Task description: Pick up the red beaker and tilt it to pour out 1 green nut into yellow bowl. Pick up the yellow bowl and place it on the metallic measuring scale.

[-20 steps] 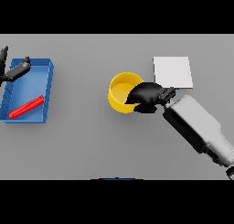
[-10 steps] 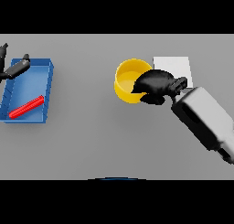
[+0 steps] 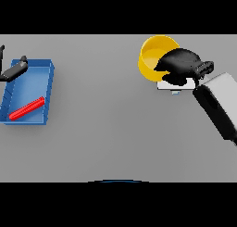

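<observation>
The grey table carries a blue tray at its left side. A red beaker lies on its side inside the tray. At the upper right, the right hand has its fingers curled over the rim of the yellow bowl and grips it. The bowl overlaps the left part of the white scale, most of which is hidden under the hand. The left hand shows at the left edge over the tray's corner; its finger state cannot be determined.
</observation>
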Controlling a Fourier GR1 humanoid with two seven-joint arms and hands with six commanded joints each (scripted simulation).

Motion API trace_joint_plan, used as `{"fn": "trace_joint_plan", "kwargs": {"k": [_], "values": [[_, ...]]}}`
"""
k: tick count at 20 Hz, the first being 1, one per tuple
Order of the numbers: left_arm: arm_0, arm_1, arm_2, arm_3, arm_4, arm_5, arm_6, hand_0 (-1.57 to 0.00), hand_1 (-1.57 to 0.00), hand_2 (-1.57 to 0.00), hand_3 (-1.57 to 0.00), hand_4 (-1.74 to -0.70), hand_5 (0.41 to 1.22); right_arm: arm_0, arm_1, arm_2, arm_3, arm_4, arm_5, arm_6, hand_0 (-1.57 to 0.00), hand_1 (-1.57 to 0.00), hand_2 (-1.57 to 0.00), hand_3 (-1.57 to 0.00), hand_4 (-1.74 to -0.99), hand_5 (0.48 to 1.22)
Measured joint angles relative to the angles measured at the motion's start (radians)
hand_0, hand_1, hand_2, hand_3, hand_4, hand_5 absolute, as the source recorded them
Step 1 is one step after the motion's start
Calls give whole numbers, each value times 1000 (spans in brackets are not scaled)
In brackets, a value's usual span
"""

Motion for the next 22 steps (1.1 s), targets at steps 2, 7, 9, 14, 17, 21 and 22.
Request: {"fn": "trace_joint_plan", "kwargs": {"k": [2, 7, 9, 14, 17, 21, 22], "values": [[4, -13, -6, -11, 3, 6, 12, 1, 1, 1, 1, -824, 759, -3, -1, -24, 45, -12, -8, 9, -1571, -1571, -1570, -1205, -1720, 1221], [15, 15, 1, -28, 6, 2, 27, 1, 1, 1, 1, -823, 772, -31, -14, -42, 236, 13, -96, -55, -1571, -1571, -1571, -1182, -1721, 1221], [14, 9, -1, -25, 7, 2, 33, 1, 1, 1, 1, -819, 763, -35, -5, -48, 290, 20, -126, -56, -1571, -1571, -1571, -1227, -1722, 1221], [10, 4, 1, -1, 4, -2, 26, 1, 1, 1, 1, -807, 749, -52, 23, -44, 427, 46, -196, -91, -1571, -1568, -1571, -1410, -1724, 1221], [2, 8, -3, -18, 4, 2, 36, 1, 1, 1, 1, -796, 733, -62, 44, -45, 493, 55, -231, -101, -1571, -1518, -1563, -1482, -1727, 1221], [-10, -1, -2, 7, 3, -2, 44, 1, 1, 1, 1, -806, 734, -85, 70, -49, 574, 68, -272, -102, -1571, -1462, -1568, -1496, -1724, 1221], [-12, -1, -1, 11, 4, -8, 32, 1, 1, 1, 1, -806, 734, -81, 70, -47, 576, 68, -277, -109, -1548, -1420, -1568, -1481, -1721, 1221]]}}
